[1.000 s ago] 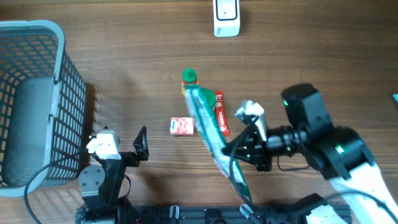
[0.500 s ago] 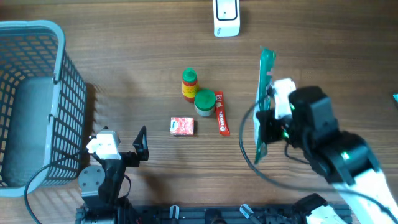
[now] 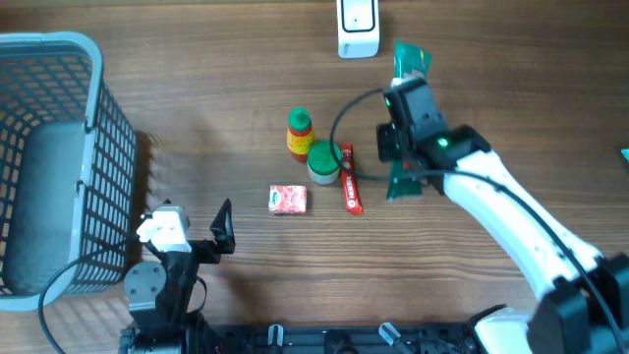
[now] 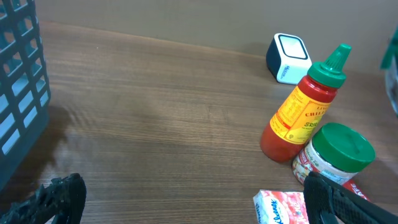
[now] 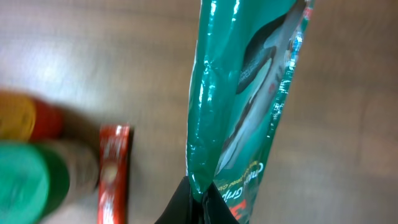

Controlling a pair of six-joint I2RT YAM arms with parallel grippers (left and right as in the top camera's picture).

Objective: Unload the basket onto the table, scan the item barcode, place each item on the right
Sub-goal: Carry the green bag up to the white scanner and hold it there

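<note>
Pouch (image 3: pixel 411 57) shifted toward scanner (image 3: pixel 357 28), long axis near-far.

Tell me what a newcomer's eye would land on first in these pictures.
First, the glossy green packet pinched in the right gripper, close to the white scanner at the table's far edge. Next, the cluster mid-table: a red sauce bottle, a green-lidded jar, a red stick pack and a small pink box. A big blue-grey basket fills the left side.

A brown wood-grain table (image 3: pixel 197 59) fills the view under soft, even light.
</note>
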